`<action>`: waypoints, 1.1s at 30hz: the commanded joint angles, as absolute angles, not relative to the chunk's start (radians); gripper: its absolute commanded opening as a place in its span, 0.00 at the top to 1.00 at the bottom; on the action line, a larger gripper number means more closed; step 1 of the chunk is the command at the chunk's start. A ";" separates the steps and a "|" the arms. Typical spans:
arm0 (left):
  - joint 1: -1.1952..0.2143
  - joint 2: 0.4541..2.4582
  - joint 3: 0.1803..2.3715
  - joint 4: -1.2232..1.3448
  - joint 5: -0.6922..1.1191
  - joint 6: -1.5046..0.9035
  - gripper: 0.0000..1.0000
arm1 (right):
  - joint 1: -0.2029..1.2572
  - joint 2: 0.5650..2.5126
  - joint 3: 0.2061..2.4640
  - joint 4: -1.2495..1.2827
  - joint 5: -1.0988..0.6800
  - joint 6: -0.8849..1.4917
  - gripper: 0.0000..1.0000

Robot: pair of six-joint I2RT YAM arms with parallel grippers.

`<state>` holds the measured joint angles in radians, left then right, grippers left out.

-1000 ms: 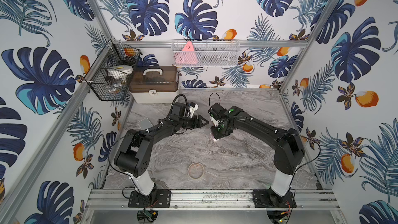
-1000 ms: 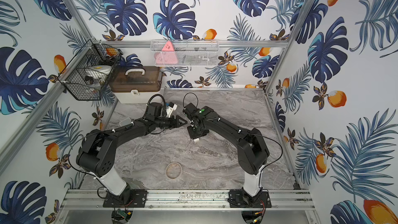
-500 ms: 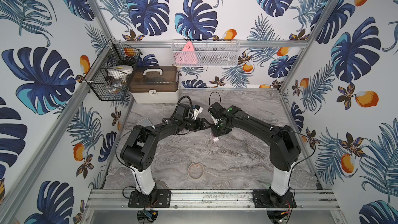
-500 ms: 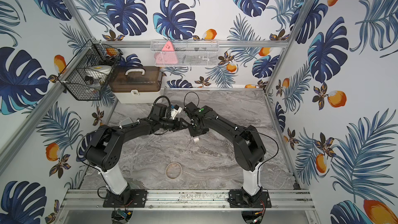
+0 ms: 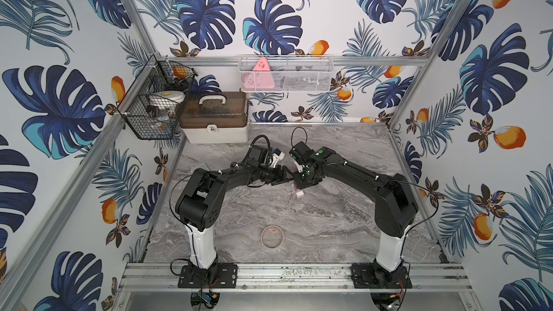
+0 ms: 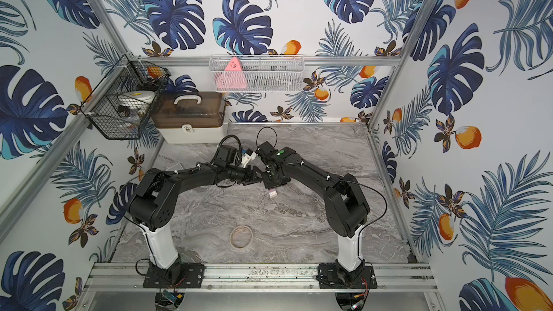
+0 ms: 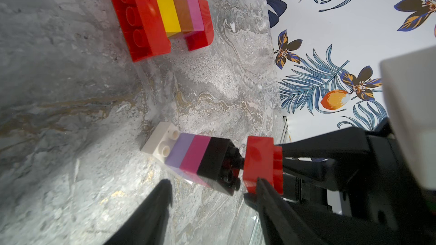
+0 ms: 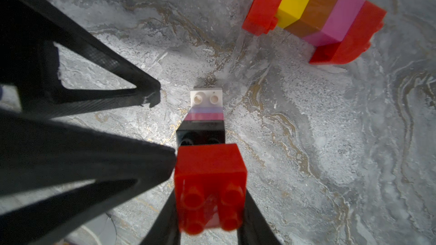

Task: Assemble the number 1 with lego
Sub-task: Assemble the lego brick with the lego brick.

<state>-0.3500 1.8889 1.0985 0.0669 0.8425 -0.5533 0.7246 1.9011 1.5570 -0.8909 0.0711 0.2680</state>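
At the middle of the marble table, the two arms are positioned tip to tip. The right gripper is closed on a red brick, which is clamped by its sides with four studs turned toward the wrist camera.

The red brick is held directly in line with the four-brick stack. This is built from a white brick at the table end, then a lilac brick, a pink brick and a black brick at the free end. The studs of the black brick are seen facing the underside of the red brick, just beside it; whether contact is made cannot be told. The four-brick stack stands upright.

The left gripper is held with its jaws wide apart, and nothing is gripped by them. One fingertip is placed at the side of the red brick, touching or nearly so. Its counterpart is set near the white brick.

A second lego assembly is laid flat, well apart from the four-brick stack. It is joined in a row of red, yellow, brown, pink and red. A flat tan ring is located nearer the arm bases.
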 commanded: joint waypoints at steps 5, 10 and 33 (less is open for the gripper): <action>-0.344 1.875 1.075 0.209 0.886 -0.636 0.35 | 0.727 1.917 1.561 -0.882 0.061 0.249 0.68; -0.342 1.883 1.069 0.230 0.899 -0.668 0.36 | 0.730 1.914 1.565 -0.880 0.069 0.247 0.68; -0.354 1.948 1.104 0.138 0.905 -0.637 0.46 | 0.740 1.940 1.578 -0.899 0.104 0.241 0.69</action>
<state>-0.3500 1.9430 1.1069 0.1692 0.9077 -0.6445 0.7334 1.9335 1.5715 -0.8871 0.0750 0.2462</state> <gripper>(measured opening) 0.549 0.355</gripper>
